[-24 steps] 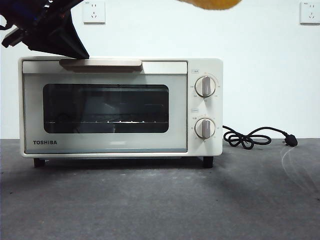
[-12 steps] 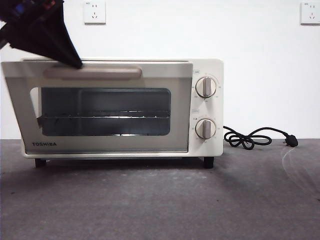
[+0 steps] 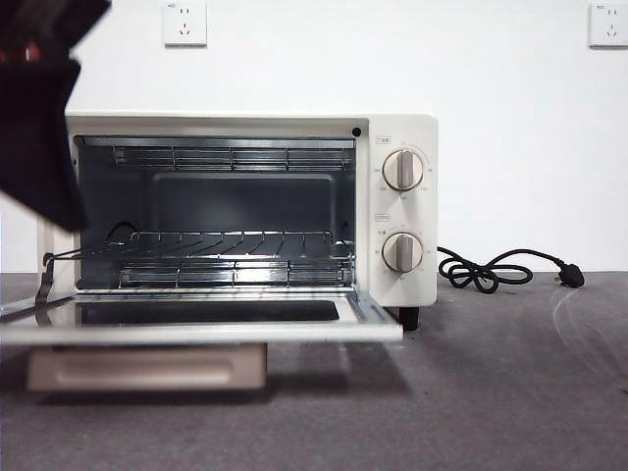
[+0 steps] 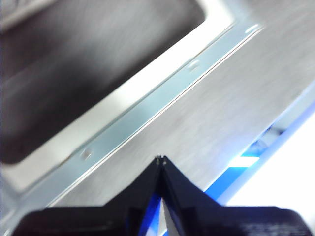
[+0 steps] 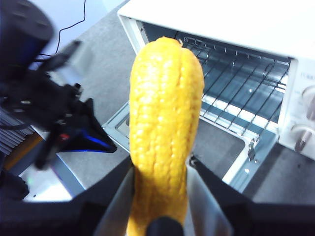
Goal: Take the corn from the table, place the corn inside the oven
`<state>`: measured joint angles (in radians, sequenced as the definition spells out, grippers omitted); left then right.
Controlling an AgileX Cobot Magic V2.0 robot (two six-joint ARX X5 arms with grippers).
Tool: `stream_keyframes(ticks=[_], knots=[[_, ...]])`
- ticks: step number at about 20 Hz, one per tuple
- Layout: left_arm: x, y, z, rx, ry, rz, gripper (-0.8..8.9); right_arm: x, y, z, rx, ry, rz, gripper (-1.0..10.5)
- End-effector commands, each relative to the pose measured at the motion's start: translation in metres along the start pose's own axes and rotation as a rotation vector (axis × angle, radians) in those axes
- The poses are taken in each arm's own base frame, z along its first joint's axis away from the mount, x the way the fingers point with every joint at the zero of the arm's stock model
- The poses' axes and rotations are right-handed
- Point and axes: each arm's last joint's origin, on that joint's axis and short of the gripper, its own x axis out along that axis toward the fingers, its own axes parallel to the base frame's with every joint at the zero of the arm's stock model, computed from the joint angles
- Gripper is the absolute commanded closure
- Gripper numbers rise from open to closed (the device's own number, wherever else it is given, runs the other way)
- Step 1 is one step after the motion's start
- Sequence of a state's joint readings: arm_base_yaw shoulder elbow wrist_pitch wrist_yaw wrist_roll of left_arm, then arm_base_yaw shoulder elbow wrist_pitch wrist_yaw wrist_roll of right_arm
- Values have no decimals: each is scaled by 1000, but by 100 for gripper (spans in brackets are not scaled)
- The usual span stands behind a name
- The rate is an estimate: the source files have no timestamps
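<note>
The yellow corn [image 5: 165, 123] stands upright between the jaws of my right gripper [image 5: 162, 184], which is shut on its lower half, above and in front of the oven [image 5: 236, 24]. Neither shows in the front view. The cream TOSHIBA oven [image 3: 407, 128] stands wide open on the table [image 3: 491, 392]. Its door [image 3: 373, 329] lies flat with the handle [image 3: 147, 368] hanging below the front edge, and the wire rack [image 3: 235, 245] inside is bare. My left gripper [image 4: 161, 160] is shut on nothing, just off the door's edge. It shows dark at the oven's left side [image 3: 61, 218].
A black power cord [image 3: 491, 270] lies coiled on the table to the right of the oven. Two knobs [image 3: 402, 169] sit on the oven's right panel. Wall sockets [image 3: 184, 22] are on the white wall behind. The left arm [image 5: 74, 128] hangs beside the door's left edge.
The oven door has swung from shut to flat down. My left gripper has come off the handle and dropped to the left. The corn seen at the top edge a second ago has left the front view.
</note>
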<state>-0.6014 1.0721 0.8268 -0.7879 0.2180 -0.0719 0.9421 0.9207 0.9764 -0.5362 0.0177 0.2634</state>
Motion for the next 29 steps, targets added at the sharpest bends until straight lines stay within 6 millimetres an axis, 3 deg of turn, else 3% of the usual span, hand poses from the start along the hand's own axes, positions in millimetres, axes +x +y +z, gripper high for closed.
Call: stream_keyframes(ticks=[1,4,9,14,20,29], knots=[[-19,-9,0,18,-132,-25,817,5,2,4,-44,-15,41,958],[-50,-18,-4,44,-332,-60,817,19,6,10,-89,-56,109,958],[-103,-22,-30,44,-618,12,818,55,19,14,-220,-101,131,958],[-135,-23,-58,18,-804,61,818,93,36,6,-429,-74,50,958],[-147,-23,-73,17,-878,60,818,136,51,0,-676,16,-18,959],[-143,-22,-77,11,-820,71,818,207,56,-6,-976,188,-179,958]])
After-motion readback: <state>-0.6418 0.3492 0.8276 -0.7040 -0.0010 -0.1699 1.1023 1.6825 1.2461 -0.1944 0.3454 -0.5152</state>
